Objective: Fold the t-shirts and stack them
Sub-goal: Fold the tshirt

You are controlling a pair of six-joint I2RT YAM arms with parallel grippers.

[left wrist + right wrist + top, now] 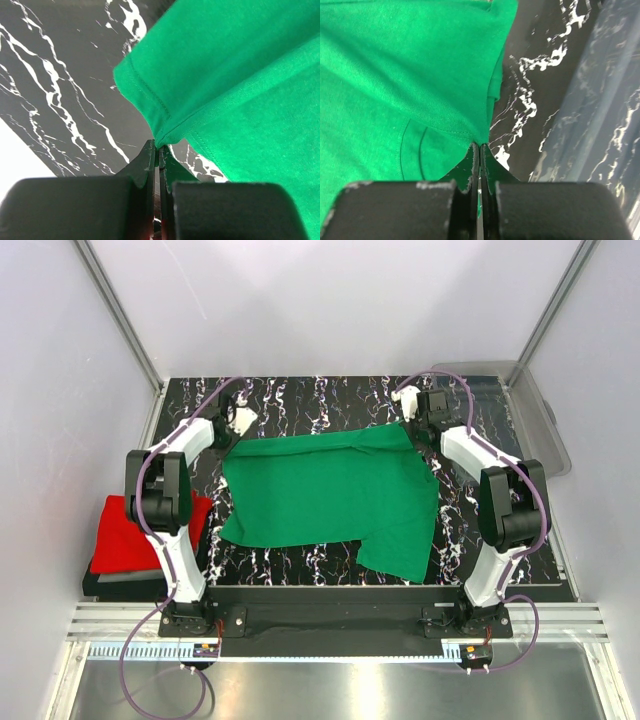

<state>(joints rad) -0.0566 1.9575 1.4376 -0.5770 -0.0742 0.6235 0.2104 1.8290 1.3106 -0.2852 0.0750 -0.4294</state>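
A bright green t-shirt [330, 495] lies spread across the black marbled table [300, 400], one sleeve hanging toward the near right. My left gripper [237, 423] is shut on its far left corner, the hem pinched between the fingertips [152, 152]. My right gripper [415, 412] is shut on the far right corner, cloth [410, 75] bunched at its tips [480, 146]. A folded red t-shirt [125, 532] rests on a dark grey one [110, 583] at the table's left side.
A clear plastic bin [535, 420] stands at the far right, its wall [600, 115] close beside my right gripper. White walls enclose the table on three sides. The arm bases sit along the near rail [330, 618].
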